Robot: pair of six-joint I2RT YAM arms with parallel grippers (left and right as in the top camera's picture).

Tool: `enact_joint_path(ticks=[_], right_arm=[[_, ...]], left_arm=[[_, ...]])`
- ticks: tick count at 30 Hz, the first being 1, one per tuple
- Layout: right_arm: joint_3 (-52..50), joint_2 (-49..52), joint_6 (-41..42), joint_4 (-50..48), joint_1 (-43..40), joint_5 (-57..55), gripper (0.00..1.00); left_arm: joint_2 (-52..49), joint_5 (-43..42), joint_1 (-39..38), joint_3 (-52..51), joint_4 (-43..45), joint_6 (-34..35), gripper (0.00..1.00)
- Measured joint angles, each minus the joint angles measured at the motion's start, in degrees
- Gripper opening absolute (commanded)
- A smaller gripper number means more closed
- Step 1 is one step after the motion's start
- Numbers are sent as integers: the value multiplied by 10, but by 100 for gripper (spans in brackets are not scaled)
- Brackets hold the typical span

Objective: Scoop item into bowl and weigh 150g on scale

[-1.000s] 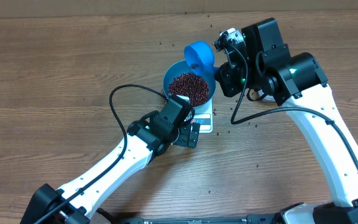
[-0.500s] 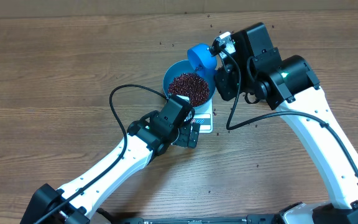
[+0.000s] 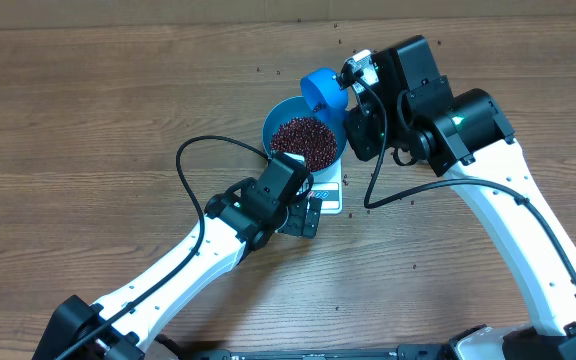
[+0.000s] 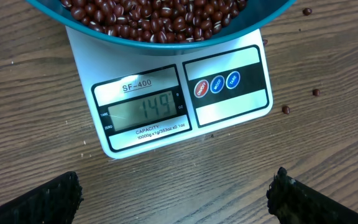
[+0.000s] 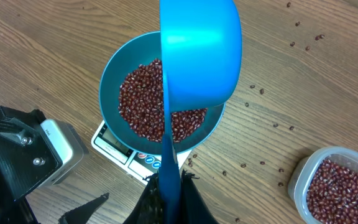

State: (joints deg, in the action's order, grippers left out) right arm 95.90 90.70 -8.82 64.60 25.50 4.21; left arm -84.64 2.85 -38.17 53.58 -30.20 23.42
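Since a second ago, we see the right arm has kept the scoop (image 3: 322, 89) over the bowl's far rim; over the last half second nothing shifts. Left arm has not moved.

Right hand (image 5: 169, 202) is clenched on the scoop's thin blue handle. In the right wrist view the scoop (image 5: 199, 56) hangs above the bowl (image 5: 107, 81) with its rounded back toward the camera, overlapping the bowl's right side. We cannot tell if anything is left inside the scoop.

Left hand (image 4: 174, 199) is released, with its dark fingertips (image 4: 42, 199) spread wide at the bottom corners of the left wrist view and nothing between them. It hovers over bare tabletop (image 4: 185, 168) just in front of the scale (image 4: 229, 115).

Beans (image 3: 303, 140) fill the bowl as a dark maroon mass. The bowl sits on the scale (image 3: 330, 195), which lies flat on the tabletop (image 3: 88, 110) with its front panel sticking out toward the left arm. The display (image 4: 143, 111) reads 149, and three round buttons (image 4: 217, 84) sit to its right.

Stray beans (image 5: 263, 91) lie scattered on the wood right of the bowl, and a few (image 4: 286, 109) are beside the scale's corner. A clear tub (image 5: 334, 180) holding more beans sits well apart from the bowl, at the lower right of the right wrist view.
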Motion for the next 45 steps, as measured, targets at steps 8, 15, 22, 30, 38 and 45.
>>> enact_joint_path(ticks=[8,15,22,30,38,45], right_arm=[[0,0,0,0,0,0,4],[0,0,0,0,0,0,4],[0,0,0,0,0,0,4],[0,0,0,11,23,-20,4],[0,0,0,2,35,-59,4],[0,0,0,2,35,-64,4]], left_arm=[[0,0,0,0,0,0,100],[0,0,0,0,0,0,100],[0,0,0,0,0,0,99],[0,0,0,0,0,0,99],[0,0,0,0,0,0,99],[0,0,0,0,0,0,100]])
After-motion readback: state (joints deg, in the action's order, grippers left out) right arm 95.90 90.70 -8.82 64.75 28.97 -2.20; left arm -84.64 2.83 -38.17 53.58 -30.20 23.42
